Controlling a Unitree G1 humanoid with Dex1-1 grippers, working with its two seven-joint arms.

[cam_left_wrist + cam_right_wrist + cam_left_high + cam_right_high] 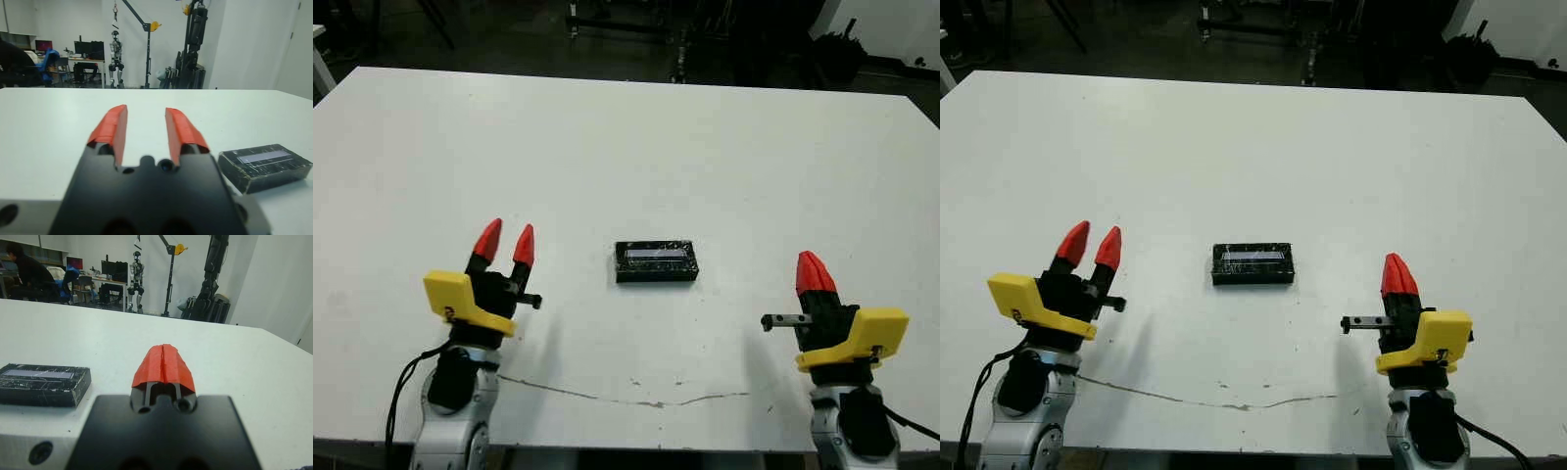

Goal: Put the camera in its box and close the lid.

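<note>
A small black box (656,271) lies flat at the middle of the white table (626,147), with the glossy black lid (656,256) resting on top of it and showing a silvery patch. The camera is hidden. My left gripper (506,241) hovers to the left of the box, open, with nothing between its fingers. To the right of the box, my right gripper (814,269) is shut on nothing. The box also shows in the left wrist view (264,166) and in the right wrist view (41,384), off to the side of each gripper.
A thin dark crack line (626,397) runs across the table near its front edge. Beyond the far edge there are a dark floor and equipment stands. A person (24,274) sits at a desk far behind the table.
</note>
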